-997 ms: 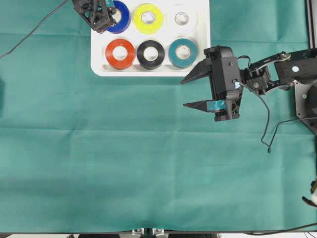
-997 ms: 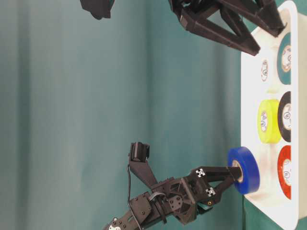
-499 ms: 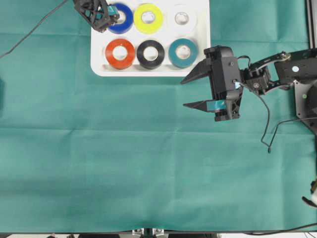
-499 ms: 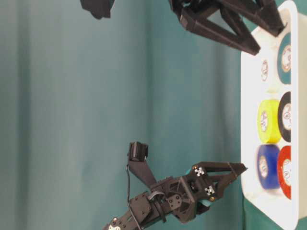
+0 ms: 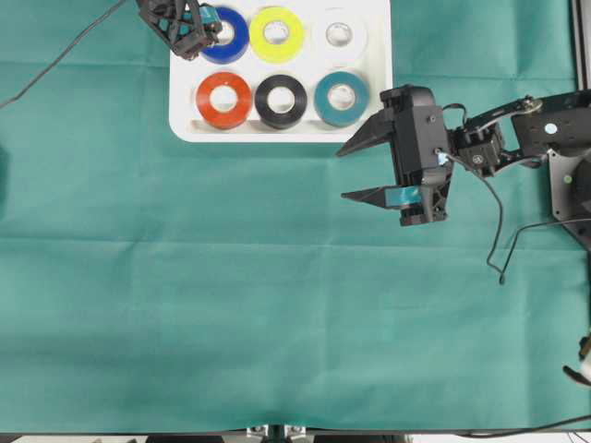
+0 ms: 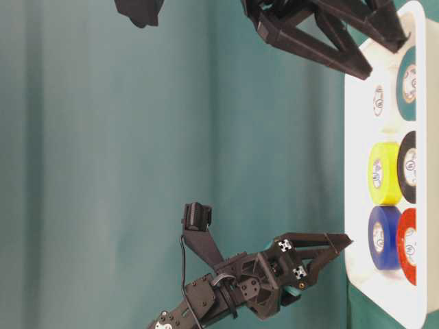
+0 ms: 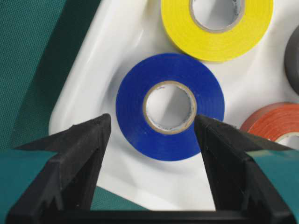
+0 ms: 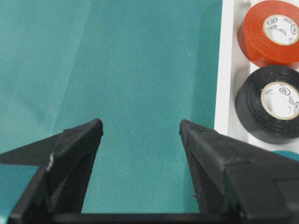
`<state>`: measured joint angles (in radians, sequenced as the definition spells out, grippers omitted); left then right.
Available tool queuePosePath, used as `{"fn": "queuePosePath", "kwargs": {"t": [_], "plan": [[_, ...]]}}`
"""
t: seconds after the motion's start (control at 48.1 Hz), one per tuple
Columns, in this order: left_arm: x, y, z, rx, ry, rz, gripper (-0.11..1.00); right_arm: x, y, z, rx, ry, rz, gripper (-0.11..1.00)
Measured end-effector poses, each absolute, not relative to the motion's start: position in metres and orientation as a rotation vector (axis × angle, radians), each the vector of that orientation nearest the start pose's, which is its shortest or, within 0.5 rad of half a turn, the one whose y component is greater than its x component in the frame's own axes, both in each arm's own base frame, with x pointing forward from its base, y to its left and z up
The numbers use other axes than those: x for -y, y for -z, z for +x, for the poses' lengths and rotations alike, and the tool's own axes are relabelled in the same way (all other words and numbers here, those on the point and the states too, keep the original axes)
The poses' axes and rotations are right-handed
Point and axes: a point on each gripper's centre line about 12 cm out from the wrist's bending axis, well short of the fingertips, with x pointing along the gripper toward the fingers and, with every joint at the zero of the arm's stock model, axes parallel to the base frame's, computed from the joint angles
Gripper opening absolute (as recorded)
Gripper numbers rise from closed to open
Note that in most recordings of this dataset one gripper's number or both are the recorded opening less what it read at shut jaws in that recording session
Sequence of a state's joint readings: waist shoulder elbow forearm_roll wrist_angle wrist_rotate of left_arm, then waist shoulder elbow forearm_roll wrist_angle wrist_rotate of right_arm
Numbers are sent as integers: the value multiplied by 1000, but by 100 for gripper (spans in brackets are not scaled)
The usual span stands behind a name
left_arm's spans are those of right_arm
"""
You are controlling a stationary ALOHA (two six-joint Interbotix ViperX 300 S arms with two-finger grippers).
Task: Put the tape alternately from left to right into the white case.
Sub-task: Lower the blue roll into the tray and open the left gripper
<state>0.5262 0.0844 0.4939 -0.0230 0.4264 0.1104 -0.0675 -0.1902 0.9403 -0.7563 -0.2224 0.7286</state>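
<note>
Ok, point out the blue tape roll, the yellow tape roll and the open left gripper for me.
blue ring-shaped tape roll [image 7: 133, 114], left wrist view, on its blue face.
yellow ring-shaped tape roll [image 5: 256, 43], overhead view, on its yellow face.
left gripper [image 7: 152, 130], left wrist view, midway between its fingertips.

This looks like a robotics lab bench set up for recording. A green cloth covers the whole tabletop, creased in straight fold lines. Two black robot arms work over it, one at the far left corner, one from the right, with loose black cables trailing and a metal mounting frame bolted at the right edge.
</note>
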Motion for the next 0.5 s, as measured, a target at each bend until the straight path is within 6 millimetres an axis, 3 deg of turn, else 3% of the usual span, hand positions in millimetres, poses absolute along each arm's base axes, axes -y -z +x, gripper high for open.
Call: {"fn": "queuePosePath", "kwargs": {"t": [0.499], "plan": [[-181,-160,336,-1004,-402,-179,95,4,-164,319,-581,-86,49,73]]}}
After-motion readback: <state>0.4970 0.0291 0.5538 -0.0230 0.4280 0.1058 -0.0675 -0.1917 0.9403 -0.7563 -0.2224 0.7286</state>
